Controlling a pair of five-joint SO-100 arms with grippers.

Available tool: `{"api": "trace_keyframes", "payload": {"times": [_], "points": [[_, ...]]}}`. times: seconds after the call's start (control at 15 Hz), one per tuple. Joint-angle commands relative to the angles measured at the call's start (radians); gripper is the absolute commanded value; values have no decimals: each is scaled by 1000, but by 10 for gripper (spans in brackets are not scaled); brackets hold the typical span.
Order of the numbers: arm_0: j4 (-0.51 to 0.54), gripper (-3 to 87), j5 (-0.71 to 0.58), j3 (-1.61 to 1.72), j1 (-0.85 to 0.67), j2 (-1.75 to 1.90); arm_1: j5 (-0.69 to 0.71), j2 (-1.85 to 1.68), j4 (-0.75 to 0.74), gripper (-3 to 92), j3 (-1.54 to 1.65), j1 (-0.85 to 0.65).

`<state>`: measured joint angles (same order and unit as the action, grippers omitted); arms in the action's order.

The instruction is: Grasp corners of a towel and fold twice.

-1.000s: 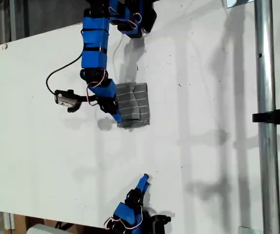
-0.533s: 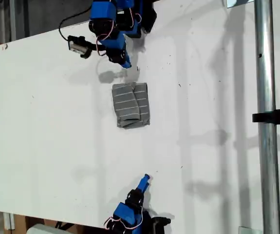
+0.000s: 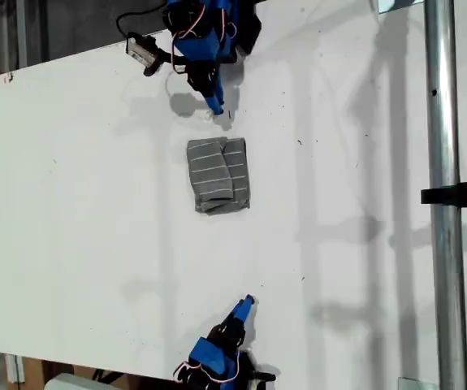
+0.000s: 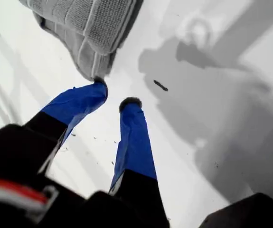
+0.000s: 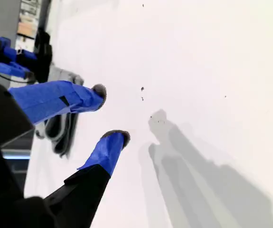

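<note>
On the white table (image 3: 71, 203), near its middle in the exterior view, the towel (image 3: 218, 175) lies as a small layered bundle, touched by neither arm. Judging by those stacked layers, both folds look done, so the step in hand is backing off cleanly: lift away without snagging a loose edge. One table, one towel, two arms. My first claw (image 4: 113, 97) hangs just beside a rounded towel corner (image 4: 92, 71), its tips apart and holding nothing. My second claw (image 5: 108, 112) is well clear over bare table, likewise parted and empty.
</note>
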<state>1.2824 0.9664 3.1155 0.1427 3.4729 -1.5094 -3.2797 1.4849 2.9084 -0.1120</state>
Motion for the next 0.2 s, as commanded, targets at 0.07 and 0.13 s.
{"api": "trace_keyframes", "payload": {"times": [0.07, 0.13], "points": [[8, 137, -5, 5, -25, 5, 11, -11, 8, 117, -17, 40], [8, 137, -5, 5, -25, 5, 11, -11, 8, 117, -17, 41]]}}
